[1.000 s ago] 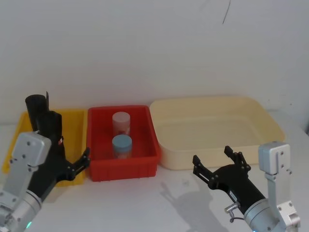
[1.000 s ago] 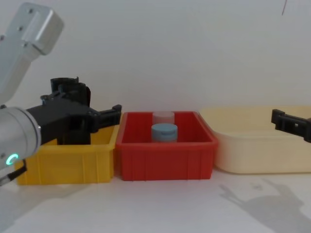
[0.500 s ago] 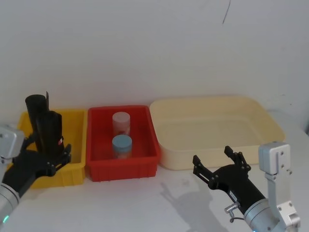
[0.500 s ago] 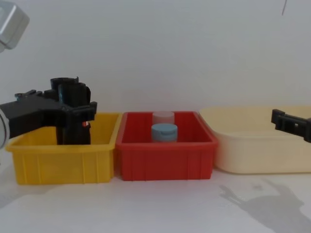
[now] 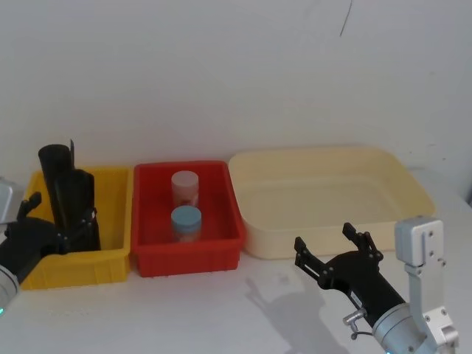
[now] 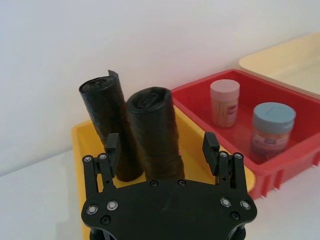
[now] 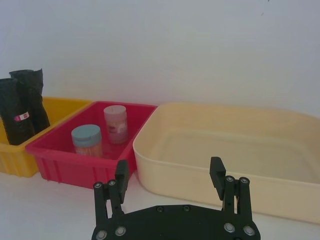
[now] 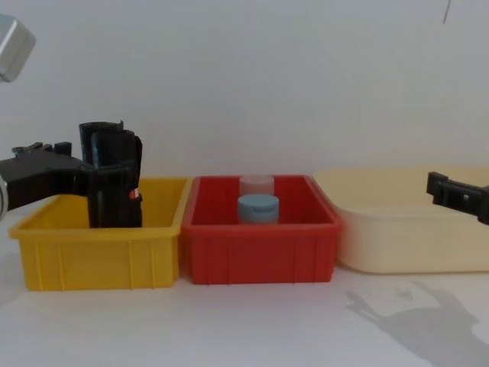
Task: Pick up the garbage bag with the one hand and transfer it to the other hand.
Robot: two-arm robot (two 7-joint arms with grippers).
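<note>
Bright, even light from above floods the white tabletop [image 8: 252,336] and the bare wall [image 5: 221,74]. The right tool [image 5: 323,236] casts a soft grey shadow on the tabletop beside it, in both the head and chest views. A mild sheen lies on the cream tub's [image 7: 170,175] floor. Other shadows are pale.

Three open bins stand in a row on a white table [image 5: 184,317] against a white wall [image 5: 221,74]: a yellow bin [image 5: 81,262] at left, a red bin [image 5: 188,258] just beside it, and a larger cream tub [image 5: 265,240] at right. The red bin holds two upright jars, a pale pink jar [image 5: 185,188] nearer the wall and a blue-lidded jar [image 5: 186,221] just in front. A slim black roll [image 5: 53,166] stands upright at the back of the yellow bin
</note>
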